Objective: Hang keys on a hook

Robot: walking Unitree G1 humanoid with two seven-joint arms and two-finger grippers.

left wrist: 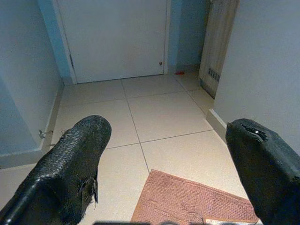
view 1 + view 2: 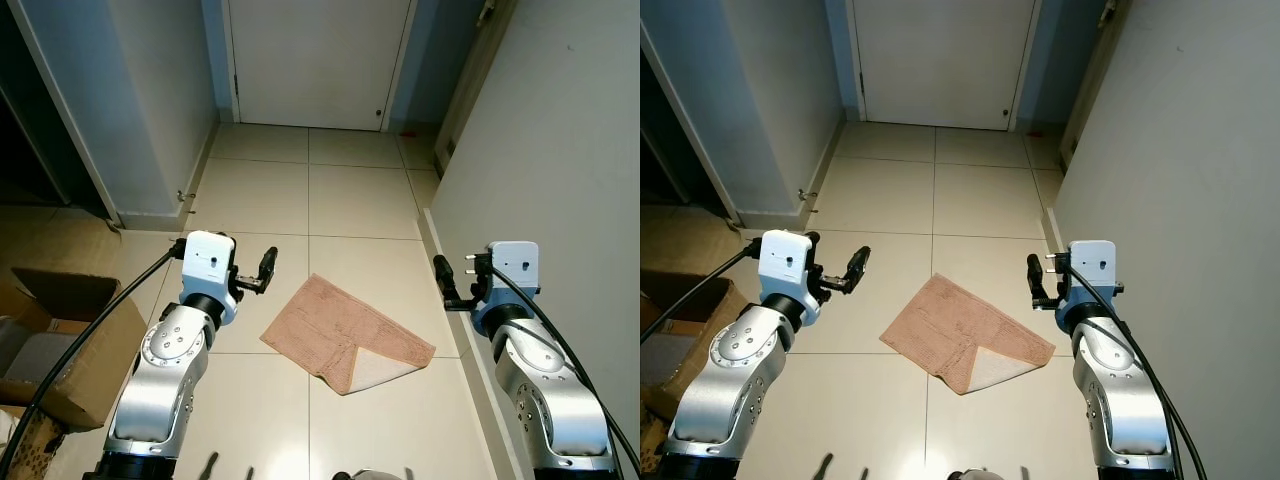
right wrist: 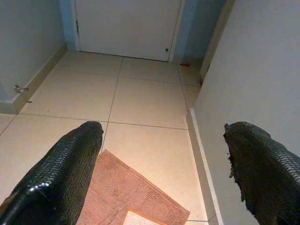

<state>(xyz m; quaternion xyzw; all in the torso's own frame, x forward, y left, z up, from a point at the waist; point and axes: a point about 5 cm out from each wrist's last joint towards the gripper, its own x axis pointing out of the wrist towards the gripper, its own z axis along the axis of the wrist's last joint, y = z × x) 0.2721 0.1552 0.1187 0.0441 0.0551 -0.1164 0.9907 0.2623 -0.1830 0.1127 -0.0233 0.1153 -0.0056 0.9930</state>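
1. Keys and hook cannot be made out anywhere here: I see a tiled hallway floor [image 2: 350,190], a closed white door [image 2: 318,60] at its far end, a pink mat [image 2: 345,335] with one corner folded over, and a cardboard box [image 2: 60,340] to the robot's left.
2. Left gripper [image 2: 262,270] is raised at chest height with its fingers [image 1: 70,168] spread apart, holding nothing.
3. Right gripper [image 2: 445,285] hangs close to the wall [image 2: 560,130] on the robot's right, its fingers [image 3: 61,173] likewise parted and empty.
4. My judgement: the step in hand is searching, so the head should scan the walls and door area for the hook before walking on.
5. Step around the mat's folded corner; it could catch a foot.
6. Keep the right arm clear of the wall while turning.
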